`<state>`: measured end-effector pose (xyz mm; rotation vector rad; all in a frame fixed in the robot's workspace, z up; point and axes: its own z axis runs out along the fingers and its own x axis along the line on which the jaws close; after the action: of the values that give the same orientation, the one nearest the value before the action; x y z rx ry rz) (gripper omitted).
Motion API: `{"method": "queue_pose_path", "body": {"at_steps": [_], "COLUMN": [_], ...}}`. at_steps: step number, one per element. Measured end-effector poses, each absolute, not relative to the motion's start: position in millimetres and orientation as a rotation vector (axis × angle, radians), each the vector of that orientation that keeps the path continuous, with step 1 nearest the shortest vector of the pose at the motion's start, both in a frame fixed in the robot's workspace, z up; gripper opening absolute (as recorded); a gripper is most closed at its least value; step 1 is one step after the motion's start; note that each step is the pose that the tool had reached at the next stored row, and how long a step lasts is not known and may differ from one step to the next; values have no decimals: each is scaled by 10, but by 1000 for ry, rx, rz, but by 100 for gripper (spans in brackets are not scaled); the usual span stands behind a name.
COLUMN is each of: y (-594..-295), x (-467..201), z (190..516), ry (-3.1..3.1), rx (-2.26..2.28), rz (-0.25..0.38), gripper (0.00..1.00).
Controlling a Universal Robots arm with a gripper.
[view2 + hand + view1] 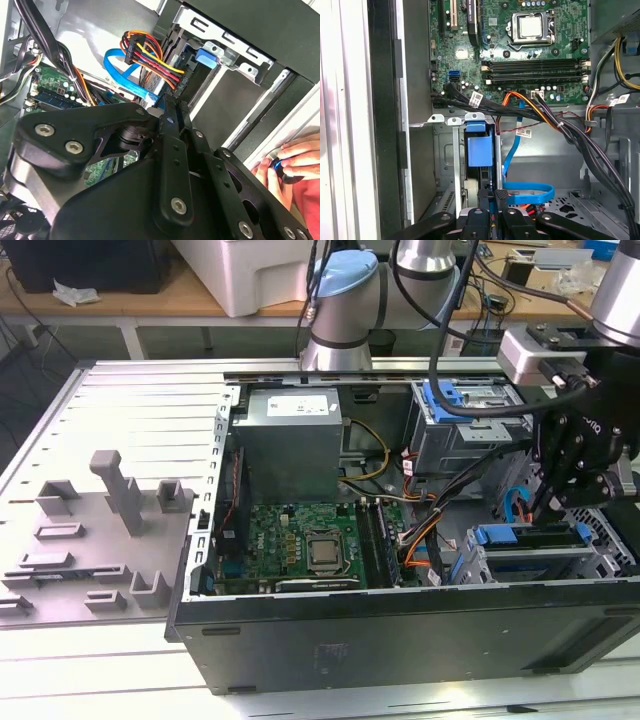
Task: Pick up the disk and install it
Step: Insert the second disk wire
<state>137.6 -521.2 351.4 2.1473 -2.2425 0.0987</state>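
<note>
In the first wrist view the disk (480, 150) stands edge-on, its blue carrier frame set in a narrow slot of the grey drive cage (459, 165). My gripper (493, 196) is shut on the disk's near end, and blue frame shows between the fingertips. In the exterior view my gripper (548, 508) hangs just above the drive cage (530, 565) at the case's front corner on the exterior view's right. In the second wrist view the gripper (167, 107) narrows to a point beside the blue data cable (125, 75) and the orange-yellow power plug (155, 57).
The case lies open, with the motherboard (300, 545) in the middle and the power supply (290, 440) behind it. A second cage (465, 435) with a blue bracket (447, 398) stands at the back. Cable bundles (545, 115) run close by. A person's hand (295, 162) rests outside the case.
</note>
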Motion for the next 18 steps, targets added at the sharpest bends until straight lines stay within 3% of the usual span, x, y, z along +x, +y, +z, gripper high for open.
{"method": "queue_pose_path", "body": {"at_steps": [18], "y": [-5212], "x": [1380], "z": [3479], "ry": [-2239], "rx": [2152], "rz": [99], "gripper": [16]}}
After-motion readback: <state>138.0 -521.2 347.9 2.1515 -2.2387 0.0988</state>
